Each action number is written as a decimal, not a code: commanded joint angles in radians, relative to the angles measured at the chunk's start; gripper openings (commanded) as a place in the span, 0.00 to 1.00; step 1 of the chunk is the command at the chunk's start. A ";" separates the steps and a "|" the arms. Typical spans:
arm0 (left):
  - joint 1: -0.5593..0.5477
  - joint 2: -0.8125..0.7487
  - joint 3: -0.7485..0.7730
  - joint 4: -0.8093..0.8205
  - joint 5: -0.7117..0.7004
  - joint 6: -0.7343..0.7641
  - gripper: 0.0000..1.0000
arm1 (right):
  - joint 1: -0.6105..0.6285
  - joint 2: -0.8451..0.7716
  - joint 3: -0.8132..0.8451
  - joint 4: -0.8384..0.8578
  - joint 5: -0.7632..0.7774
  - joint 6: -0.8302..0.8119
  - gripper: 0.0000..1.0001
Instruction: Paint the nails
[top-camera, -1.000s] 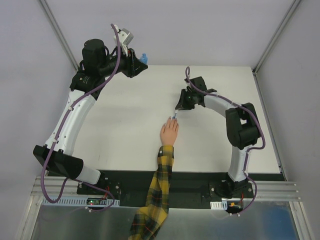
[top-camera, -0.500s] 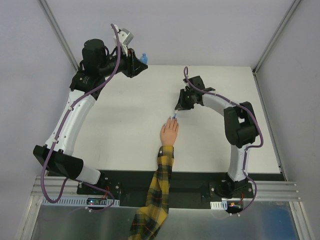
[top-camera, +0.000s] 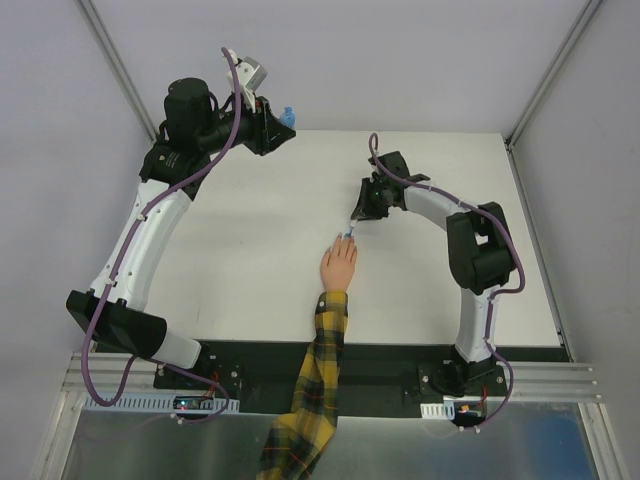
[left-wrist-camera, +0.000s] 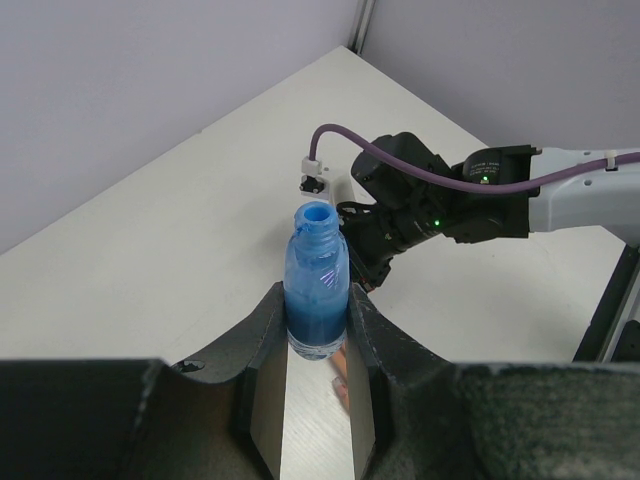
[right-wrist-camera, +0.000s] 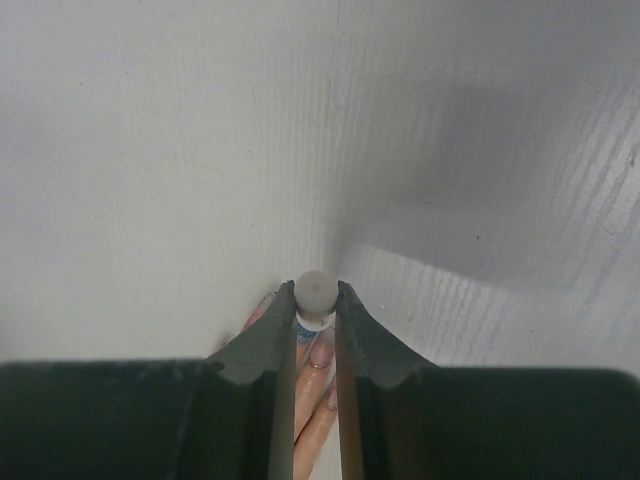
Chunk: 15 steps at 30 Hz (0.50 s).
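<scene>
My left gripper (left-wrist-camera: 316, 305) is clamped on a small translucent blue bottle (left-wrist-camera: 318, 262). The bottle is uncapped, holds blue liquid, and is held high above the far-left part of the white tabletop (top-camera: 250, 240). My right gripper (right-wrist-camera: 315, 305) pinches a round white cap (right-wrist-camera: 316, 288) and angles down over the nails (right-wrist-camera: 322, 347) of the peach-coloured hand (top-camera: 338, 266) mid-table.

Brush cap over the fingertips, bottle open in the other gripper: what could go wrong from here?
The right gripper pinches the white cap directly over the nails, hiding the brush tip; polish could land on skin. The left gripper holds the blue bottle uncapped; a tilt or slip could spill it.
</scene>
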<state>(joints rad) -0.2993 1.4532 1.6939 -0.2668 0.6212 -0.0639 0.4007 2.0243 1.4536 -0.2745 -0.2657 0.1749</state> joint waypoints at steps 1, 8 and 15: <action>0.011 -0.040 0.023 0.051 0.021 -0.005 0.00 | -0.007 -0.001 0.036 -0.008 0.014 0.026 0.00; 0.011 -0.042 0.018 0.051 0.022 -0.007 0.00 | -0.011 0.011 0.048 -0.012 0.016 0.040 0.00; 0.011 -0.048 0.015 0.051 0.023 -0.007 0.00 | -0.017 0.007 0.034 0.012 0.010 0.044 0.00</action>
<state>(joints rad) -0.2993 1.4521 1.6939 -0.2668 0.6212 -0.0639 0.3904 2.0323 1.4597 -0.2745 -0.2653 0.2047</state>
